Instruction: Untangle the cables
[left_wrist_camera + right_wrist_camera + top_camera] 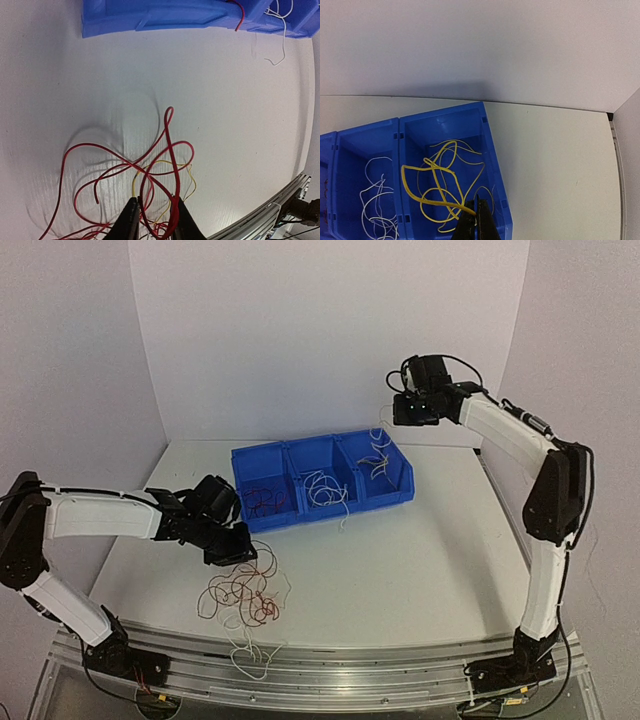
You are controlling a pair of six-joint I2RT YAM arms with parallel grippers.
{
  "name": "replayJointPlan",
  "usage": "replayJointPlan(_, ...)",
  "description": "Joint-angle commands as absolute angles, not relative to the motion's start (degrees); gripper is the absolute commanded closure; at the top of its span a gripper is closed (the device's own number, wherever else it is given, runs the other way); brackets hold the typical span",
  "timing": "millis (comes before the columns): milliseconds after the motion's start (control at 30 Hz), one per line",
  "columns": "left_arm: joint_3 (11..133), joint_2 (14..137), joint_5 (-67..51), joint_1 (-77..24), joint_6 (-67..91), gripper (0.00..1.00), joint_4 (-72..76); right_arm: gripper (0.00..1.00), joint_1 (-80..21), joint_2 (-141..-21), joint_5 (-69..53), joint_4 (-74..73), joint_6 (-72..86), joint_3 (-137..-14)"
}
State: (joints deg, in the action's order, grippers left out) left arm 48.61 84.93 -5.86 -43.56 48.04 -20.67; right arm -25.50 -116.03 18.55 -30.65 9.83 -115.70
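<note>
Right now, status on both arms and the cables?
Left gripper: jaws apart, straddling red strands of the tangle. Right gripper: shut on yellow cable, high above blue bin. No obstruction seen.

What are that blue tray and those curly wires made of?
The blue bin looks like moulded plastic: uniform colour, slight sheen, ribbed walls. The cables seem to be thin wire in glossy plastic insulation, red, yellow and white; they hold springy loops. What is inside them cannot be seen.
</note>
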Motion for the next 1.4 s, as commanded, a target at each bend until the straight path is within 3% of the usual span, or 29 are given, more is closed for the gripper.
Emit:
replayJointPlan(0, 53.7, 83.0, -2.0, -44.1, 48.8, 0.64, -25.9, 1.0, -26.6, -121.2, 23.7, -29.8, 7.6, -118.7)
replayJointPlan(100, 55.9, 81.1, 0.3, -44.3, 48.8, 0.41, -29.7, 0.99, -26.7, -122.9, 18.7, -29.9, 9.2, -117.2)
replayJointPlan(167, 57.2, 79.3, 2.0, -44.3, 48.8, 0.28, -32.2, 0.9, -26.8, -122.9, 16.3, -29.9, 10.4, -116.1)
replayJointPlan(267, 58.9, 77.1, 3.5, -44.3, 48.5, 0.03, -36.3, 0.57, -26.8, -121.5, 12.7, -30.0, 11.1, -114.3)
replayJointPlan(333, 59.8, 76.0, 4.7, -44.3, 48.6, 0.01, -40.1, 0.3, -26.8, -119.4, 10.2, -30.2, 11.5, -113.0)
replayJointPlan(400, 60.9, 75.5, 6.4, -44.3, 49.4, 0.0, -43.9, 0.21, -26.8, -116.1, 8.6, -30.3, 12.2, -111.3)
replayJointPlan(667, 57.2, 73.6, 2.3, -44.6, 50.1, 0.0, -55.2, 0.16, -26.8, -100.7, -3.7, -30.3, 16.7, -95.0)
replayJointPlan(867, 46.2, 70.6, -13.7, -46.1, 48.2, 0.0, -39.0, 0.16, -29.2, -92.6, -13.6, -28.8, 17.5, -79.4)
replayJointPlan(967, 41.7, 70.6, -14.4, -46.1, 48.9, 0.0, -34.3, 0.16, -32.8, -90.9, -15.7, -27.0, 16.1, -74.0)
replayJointPlan(1200, 39.3, 76.0, -10.0, -46.2, 51.6, 0.01, -28.1, 0.2, -48.1, -97.1, -19.7, -20.2, 9.8, -73.3)
replayJointPlan(1367, 38.9, 78.1, -7.4, -46.6, 53.9, 0.17, -24.3, 0.25, -54.6, -107.1, -22.1, -13.1, 10.5, -79.9)
